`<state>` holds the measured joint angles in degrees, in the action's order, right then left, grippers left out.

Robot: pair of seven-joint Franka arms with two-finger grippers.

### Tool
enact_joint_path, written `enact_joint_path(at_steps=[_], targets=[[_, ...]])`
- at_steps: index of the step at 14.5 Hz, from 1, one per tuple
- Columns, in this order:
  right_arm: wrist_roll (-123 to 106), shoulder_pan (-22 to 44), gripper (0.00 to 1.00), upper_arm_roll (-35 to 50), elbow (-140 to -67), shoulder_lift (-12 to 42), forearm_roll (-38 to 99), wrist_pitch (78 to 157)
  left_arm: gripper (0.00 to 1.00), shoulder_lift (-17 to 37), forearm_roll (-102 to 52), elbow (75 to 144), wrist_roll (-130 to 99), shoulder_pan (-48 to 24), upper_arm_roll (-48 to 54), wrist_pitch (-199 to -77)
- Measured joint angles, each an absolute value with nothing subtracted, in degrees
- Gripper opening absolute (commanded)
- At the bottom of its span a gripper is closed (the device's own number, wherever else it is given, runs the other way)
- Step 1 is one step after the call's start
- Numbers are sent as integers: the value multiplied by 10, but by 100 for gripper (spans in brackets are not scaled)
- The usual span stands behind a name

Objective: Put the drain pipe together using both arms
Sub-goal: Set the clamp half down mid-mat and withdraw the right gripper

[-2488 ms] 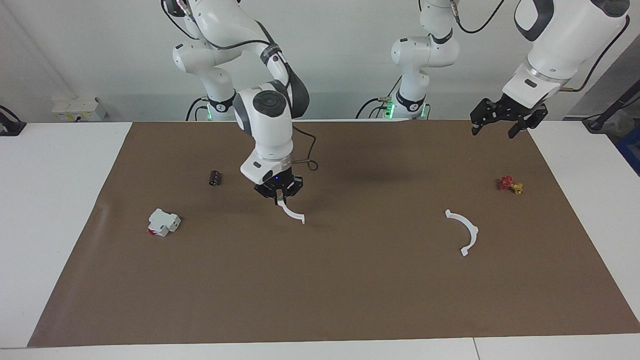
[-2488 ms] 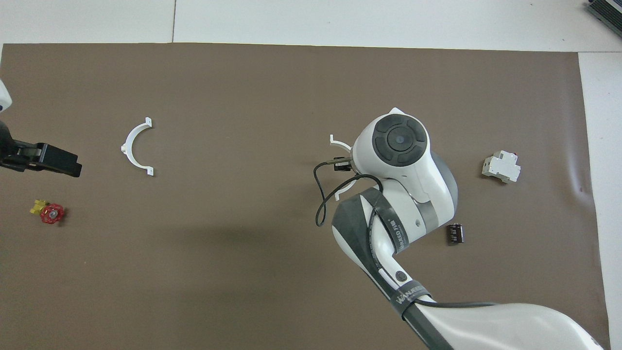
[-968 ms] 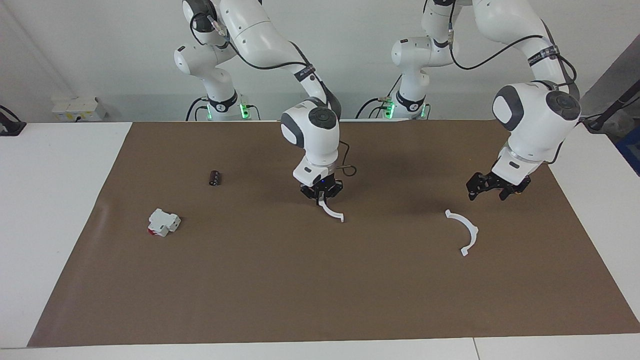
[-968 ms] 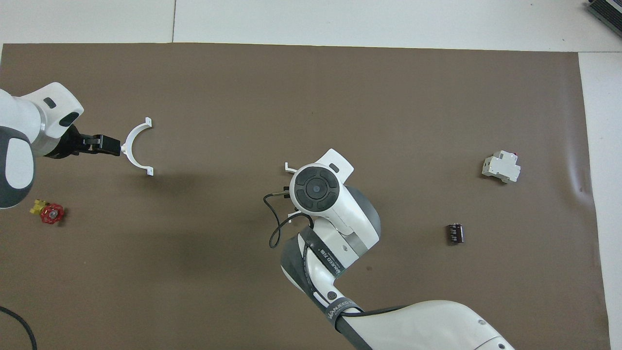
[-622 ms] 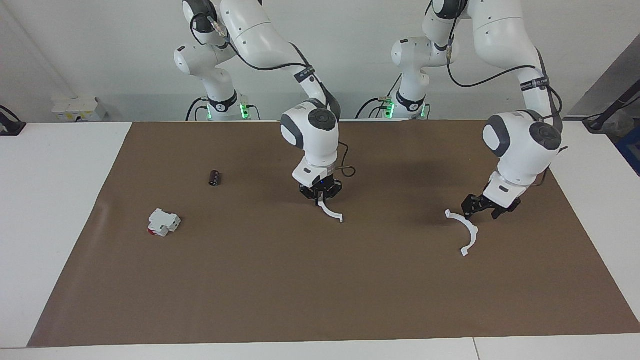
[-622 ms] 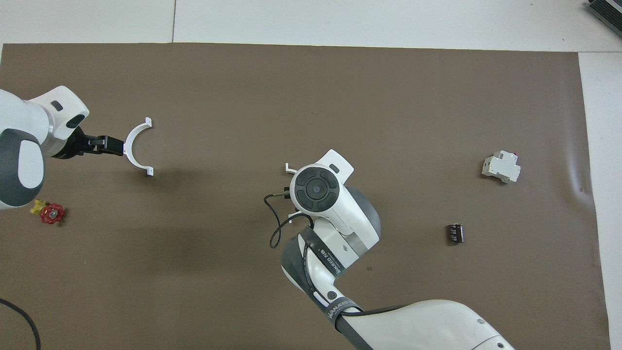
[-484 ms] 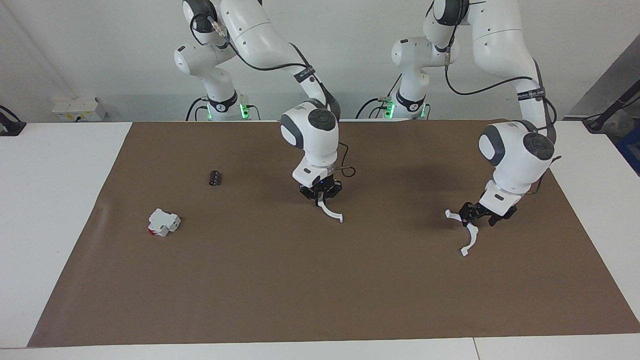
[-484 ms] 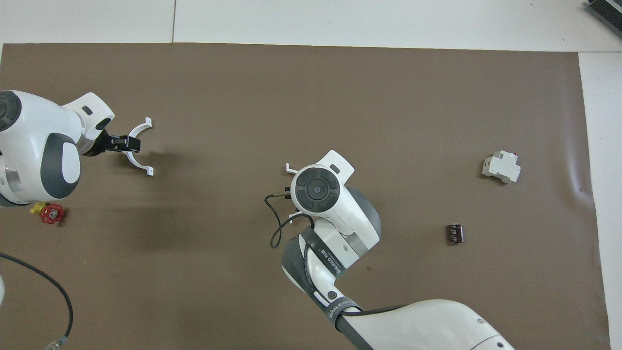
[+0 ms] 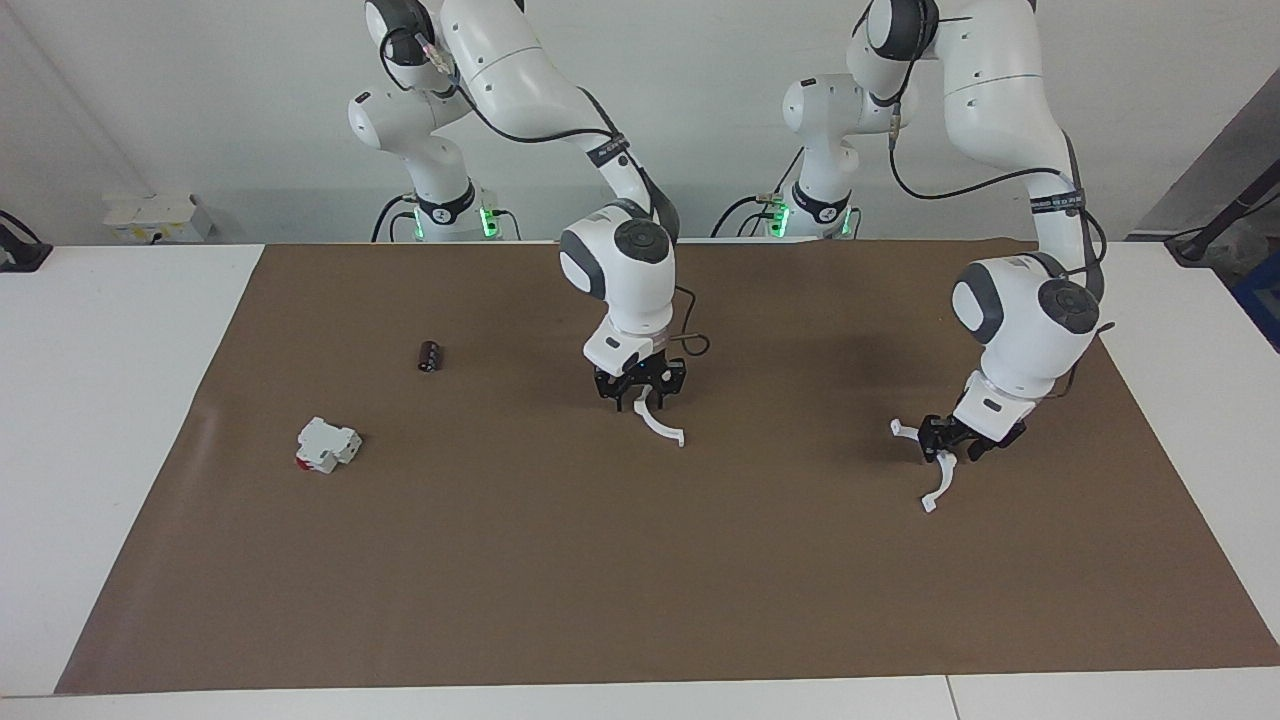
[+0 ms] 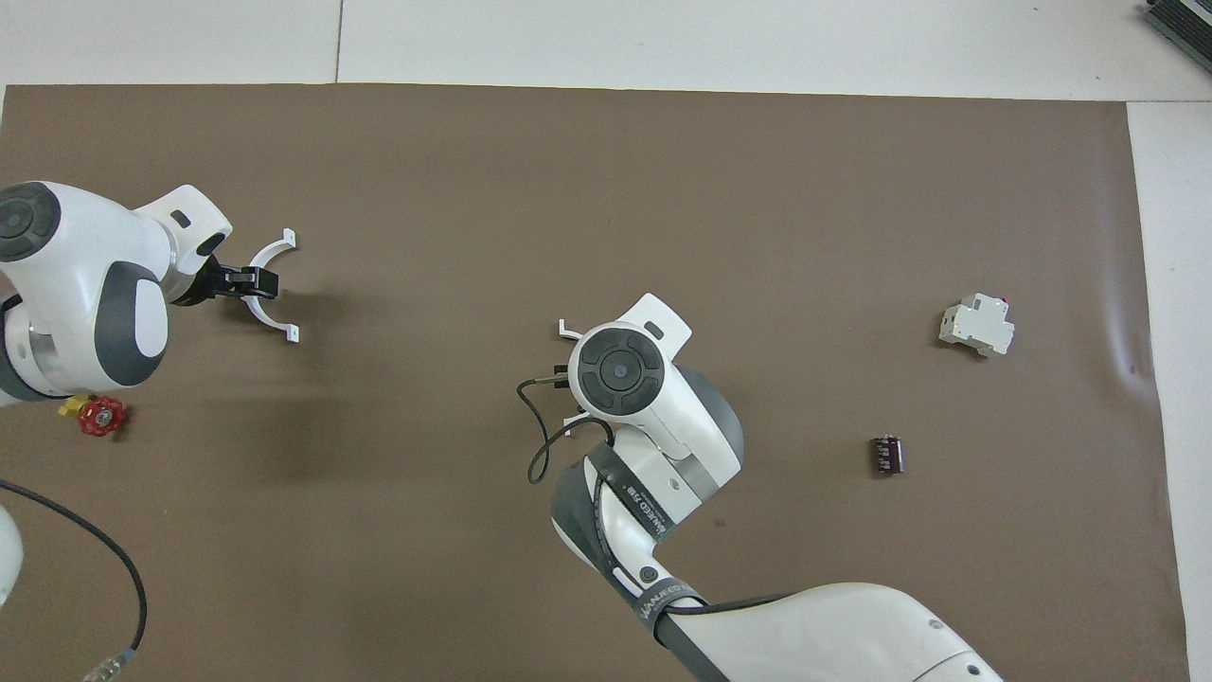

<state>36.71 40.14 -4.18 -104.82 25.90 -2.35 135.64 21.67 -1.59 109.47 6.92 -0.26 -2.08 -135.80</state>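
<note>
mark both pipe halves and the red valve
Half-ring at the left gripper (image 9: 938, 483), facing view, lower arc.
Half-ring at the right gripper (image 9: 662, 428), facing view, arc middle.
Red valve (image 10: 100, 416), overhead view, handwheel.
</note>
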Motion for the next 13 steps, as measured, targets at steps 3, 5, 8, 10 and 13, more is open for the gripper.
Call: enact_joint_path(at_steps=[3, 5, 8, 10, 13], targets=[[369, 384, 100, -51, -1031, 224, -24, 1341, 33, 217, -16, 1095, 69, -3, -21, -1361], [366, 346, 100, -53, -1025, 171, -24, 1297, 9, 217, -16, 1095, 68, -3, -21, -1362], [304, 278, 100, -53, -1024, 91, -24, 1231, 0, 216, -16, 1094, 68, -3, -20, -1362], [237, 229, 100, -53, -1024, 58, -24, 1197, 0, 211, -16, 1093, 68, -3, -17, -1358], [160, 161, 100, -54, -1025, 25, -24, 1139, 0, 187, -16, 1092, 68, -8, -14, -1326]])
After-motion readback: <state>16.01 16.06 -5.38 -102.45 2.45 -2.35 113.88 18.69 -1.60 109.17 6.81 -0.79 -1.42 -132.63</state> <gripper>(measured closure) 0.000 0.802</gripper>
